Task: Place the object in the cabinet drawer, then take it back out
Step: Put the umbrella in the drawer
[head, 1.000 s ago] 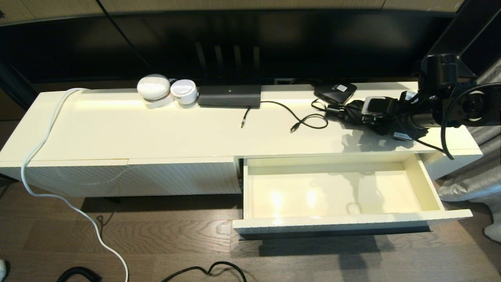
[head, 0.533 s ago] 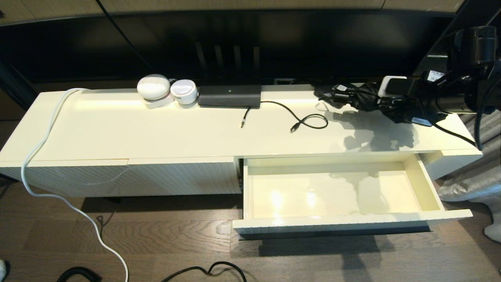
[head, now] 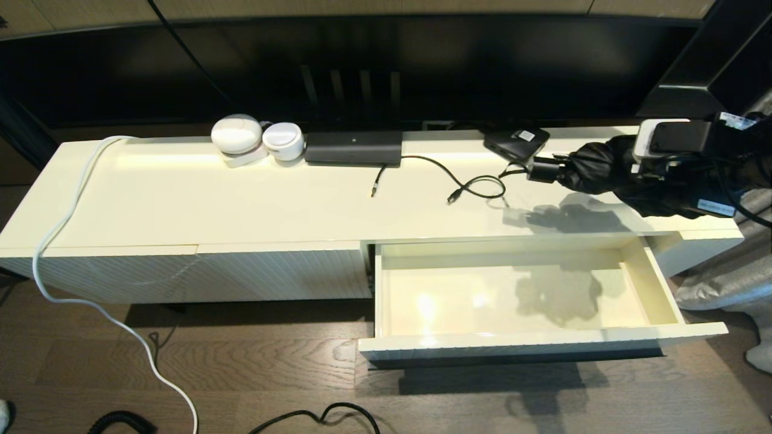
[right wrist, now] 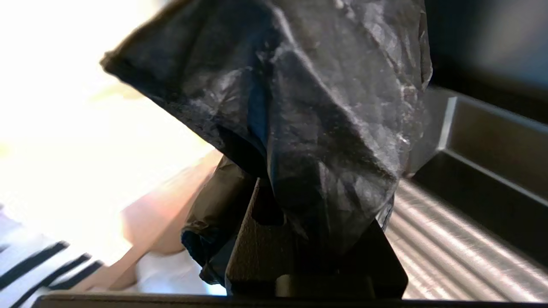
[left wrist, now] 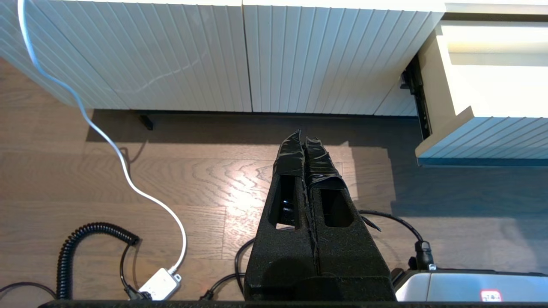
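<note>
Head view shows the right gripper [head: 609,172] clamped on a crumpled, glossy black folded umbrella [head: 588,169], held above the cabinet top [head: 241,199] at the far right. Below, the cabinet drawer [head: 660,286] stands pulled out, its smooth cream interior bare, its front ribbed. Only the left wrist view shows the left gripper [left wrist: 304,143], fingers together, over wood-grain floor [left wrist: 192,179].

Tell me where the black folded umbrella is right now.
In the head view the black folded umbrella is held by the right gripper above the cabinet top's right end, behind the open cabinet drawer, handle end beside the small black box.
</note>
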{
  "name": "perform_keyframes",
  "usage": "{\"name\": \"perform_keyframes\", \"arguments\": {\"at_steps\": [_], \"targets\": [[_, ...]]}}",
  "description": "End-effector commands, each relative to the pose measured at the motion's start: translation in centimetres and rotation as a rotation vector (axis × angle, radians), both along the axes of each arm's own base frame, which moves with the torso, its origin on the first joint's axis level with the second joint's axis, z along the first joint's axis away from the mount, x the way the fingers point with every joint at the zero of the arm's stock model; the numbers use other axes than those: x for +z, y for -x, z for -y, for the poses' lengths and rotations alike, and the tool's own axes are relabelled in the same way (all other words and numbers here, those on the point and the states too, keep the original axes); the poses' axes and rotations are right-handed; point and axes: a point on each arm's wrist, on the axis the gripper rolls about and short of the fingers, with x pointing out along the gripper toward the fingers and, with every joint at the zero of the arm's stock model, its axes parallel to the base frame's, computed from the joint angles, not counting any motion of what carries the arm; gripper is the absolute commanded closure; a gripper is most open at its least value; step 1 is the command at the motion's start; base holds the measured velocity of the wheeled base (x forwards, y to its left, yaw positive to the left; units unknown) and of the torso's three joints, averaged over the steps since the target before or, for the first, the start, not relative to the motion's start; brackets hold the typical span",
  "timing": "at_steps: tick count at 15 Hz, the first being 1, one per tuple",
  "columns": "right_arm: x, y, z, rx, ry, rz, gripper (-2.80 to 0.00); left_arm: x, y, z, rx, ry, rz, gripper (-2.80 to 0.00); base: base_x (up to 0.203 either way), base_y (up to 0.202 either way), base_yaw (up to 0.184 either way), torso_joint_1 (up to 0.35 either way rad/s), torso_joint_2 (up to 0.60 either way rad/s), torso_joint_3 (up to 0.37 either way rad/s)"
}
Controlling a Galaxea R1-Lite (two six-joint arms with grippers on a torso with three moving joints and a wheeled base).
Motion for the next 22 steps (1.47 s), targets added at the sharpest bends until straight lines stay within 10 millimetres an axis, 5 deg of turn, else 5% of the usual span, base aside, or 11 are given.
{"name": "perform_keyframes", "arguments": {"at_steps": [1,4,8,22], "targets": [[1.3,4.0,-0.1,0.020,-0.006,-0.003,0.00,0.0,0.0,0.0,-0.001,0.001,0.000,0.00,0.000,0.000,0.000,0.000,0.00,0.000],[-0.1,6.5,-1.0,0.046,-0.076,-0.096,0.00,0.0,0.0,0.0,-0.001,0.001,0.000,0.00,0.000,0.000,0.000,0.000,0.00,0.000],[-2.9,7.0,-2.1,0.074,-0.112,-0.202,0.00,0.0,0.0,0.0,0.000,0.001,0.000,0.00,0.000,0.000,0.000,0.000,0.00,0.000],[-11.5,2.4,-5.1,0.184,-0.129,-0.411,0.00,0.0,0.0,0.0,0.000,0.001,0.000,0.00,0.000,0.000,0.000,0.000,0.00,0.000]]}}
